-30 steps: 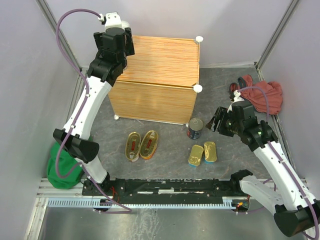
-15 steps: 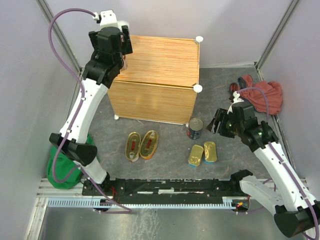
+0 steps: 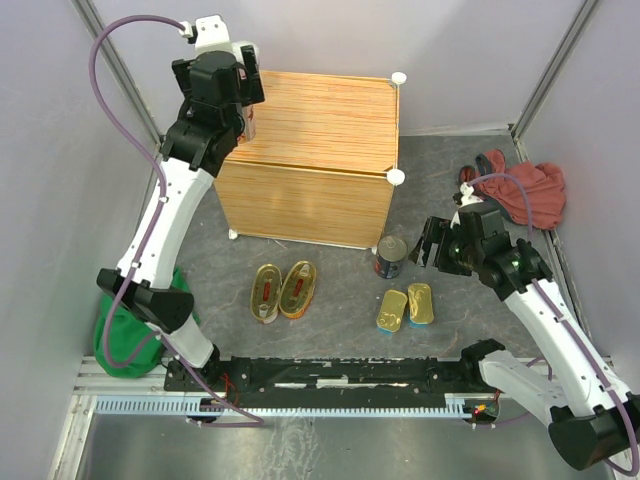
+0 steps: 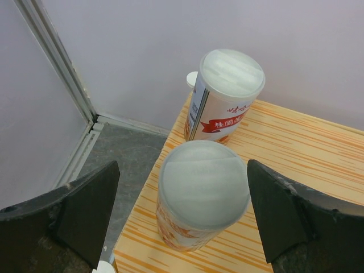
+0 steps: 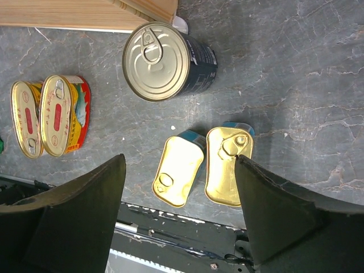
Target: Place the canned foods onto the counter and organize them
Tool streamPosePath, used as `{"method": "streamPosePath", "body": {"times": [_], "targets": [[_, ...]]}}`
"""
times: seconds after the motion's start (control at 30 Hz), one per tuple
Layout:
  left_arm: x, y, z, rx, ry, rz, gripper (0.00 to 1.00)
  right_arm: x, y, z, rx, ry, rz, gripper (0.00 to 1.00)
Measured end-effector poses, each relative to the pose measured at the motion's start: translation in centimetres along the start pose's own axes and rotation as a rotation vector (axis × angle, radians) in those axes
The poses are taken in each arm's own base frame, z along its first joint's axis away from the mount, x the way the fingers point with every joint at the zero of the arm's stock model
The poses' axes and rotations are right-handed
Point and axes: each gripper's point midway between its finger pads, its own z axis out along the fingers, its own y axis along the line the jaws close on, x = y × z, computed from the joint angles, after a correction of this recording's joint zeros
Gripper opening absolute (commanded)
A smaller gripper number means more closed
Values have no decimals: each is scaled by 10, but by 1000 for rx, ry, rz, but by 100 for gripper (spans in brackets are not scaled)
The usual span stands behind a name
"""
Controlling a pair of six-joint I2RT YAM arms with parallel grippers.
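Note:
Two tall white-lidded red-white cans stand at the counter's (image 3: pixel 320 120) far left corner: one close (image 4: pixel 203 193), one behind it (image 4: pixel 224 94). My left gripper (image 4: pixel 182 190) is open just above the nearer can, fingers on either side and clear of it; in the top view it (image 3: pixel 243 112) covers both cans. On the grey floor lie the dark round tin (image 3: pixel 390 257) (image 5: pixel 165 60), two oval gold-red tins (image 3: pixel 283 290) (image 5: pixel 62 114) and two rectangular gold-blue tins (image 3: pixel 405 307) (image 5: pixel 177 170). My right gripper (image 3: pixel 435 243) (image 5: pixel 179 176) is open and empty, hovering right of the dark tin.
A red cloth (image 3: pixel 525 190) lies at the far right by the wall. A green cloth (image 3: pixel 118 335) sits at the near left beside the left arm's base. Walls close in the floor on three sides. White ball knobs (image 3: pixel 395 177) mark the counter's corners.
The left arm has shifted a little up and towards the far-left corner of the counter. The right gripper has edged slightly left towards the dark tin.

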Motion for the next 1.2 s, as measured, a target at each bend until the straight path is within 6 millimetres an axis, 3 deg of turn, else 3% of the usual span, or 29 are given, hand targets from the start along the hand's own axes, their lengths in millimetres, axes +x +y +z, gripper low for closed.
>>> {"method": "streamPosePath", "body": {"times": [0.43,0.6,0.73,0.87,1.0,1.2], "targets": [[-15,6,-10,2,-33,-25,100,4,1,4,14,13,-34,100],[-29,8,-23,14,-64,-55,100,6,5,8,21,25,-59,100],[-46,7,-48,38,-109,-97,100,8,9,16,31,37,-86,100],[-49,-7,-90,94,-139,-127,99,9,12,30,54,45,-124,100],[-31,-24,-130,167,-134,-132,98,6,13,45,86,29,-175,100],[8,-31,-164,203,-96,-87,95,-6,14,62,117,-17,-227,100]]}}
